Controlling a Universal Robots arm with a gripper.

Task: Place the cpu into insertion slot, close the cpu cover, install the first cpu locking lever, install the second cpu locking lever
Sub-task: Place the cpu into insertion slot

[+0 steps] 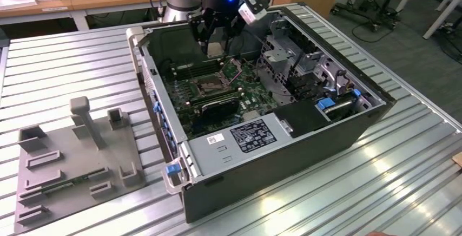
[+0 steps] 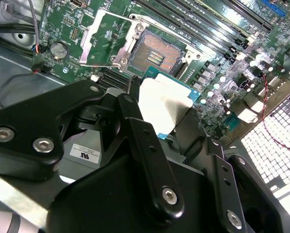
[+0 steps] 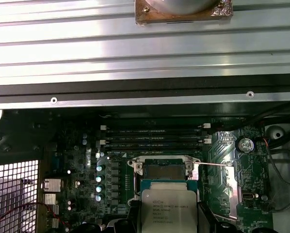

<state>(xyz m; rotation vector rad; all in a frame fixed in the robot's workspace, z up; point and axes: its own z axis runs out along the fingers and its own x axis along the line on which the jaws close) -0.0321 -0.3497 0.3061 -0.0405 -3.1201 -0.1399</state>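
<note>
Cpu [image 3: 167, 206] rides flat, clamped in your claw [image 3: 168, 219], above the board [image 3: 222, 148]; the open insertion slot [image 3: 164, 171] lies just ahead of the claw and below it, not yet reached.

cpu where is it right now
In both wrist views the cpu is gripped by the gripper, held over the green motherboard just short of the open insertion slot.

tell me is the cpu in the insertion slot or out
Out. The gripper holds the cpu clear of the insertion slot, whose dark centre lies bare.
</note>
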